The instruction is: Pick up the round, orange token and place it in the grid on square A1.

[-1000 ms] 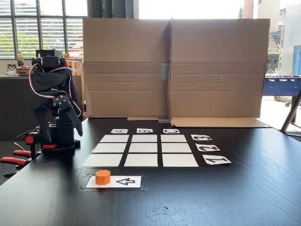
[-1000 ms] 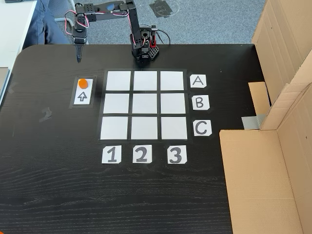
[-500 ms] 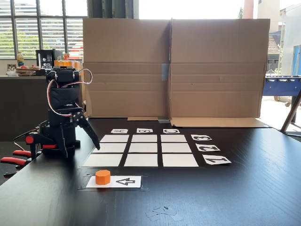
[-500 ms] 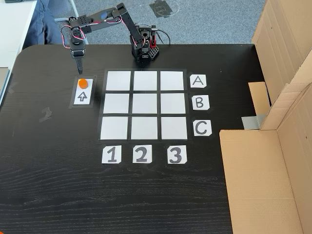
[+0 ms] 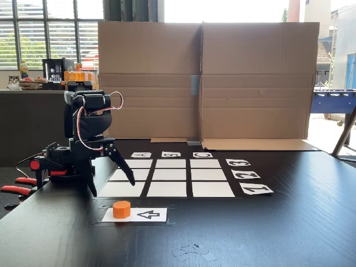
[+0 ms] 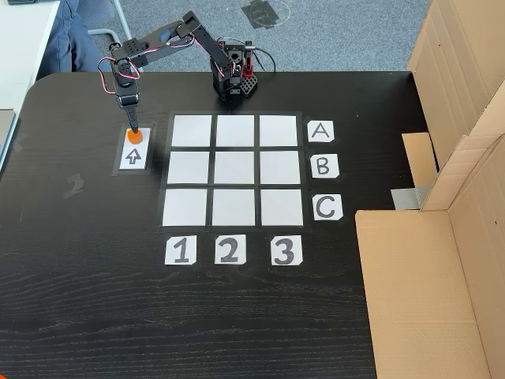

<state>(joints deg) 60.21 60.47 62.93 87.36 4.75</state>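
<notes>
The round, orange token (image 5: 121, 208) (image 6: 134, 136) stands on the end of a white card with a black arrow (image 5: 149, 214). My gripper (image 5: 113, 189) (image 6: 134, 126) hangs just above and slightly behind the token, open, with its two black fingers spread and pointing down. Nothing is between them. The grid (image 5: 167, 178) (image 6: 233, 170) of white cells lies beside the card. Square A1 (image 5: 119, 191) (image 6: 192, 130) is the corner cell nearest the token and it is bare.
Label cards A, B, C (image 6: 321, 167) and 1, 2, 3 (image 6: 229, 250) border the grid. The arm's base (image 6: 233, 79) is clamped at the table edge. A tall cardboard wall (image 5: 206, 78) stands along the far side, and a taped patch (image 5: 192, 251) lies near the front.
The arm has swung from beside its base out toward the arrow card and lowered. Its gripper now hangs over the token with its fingers spread. The token has not moved.
</notes>
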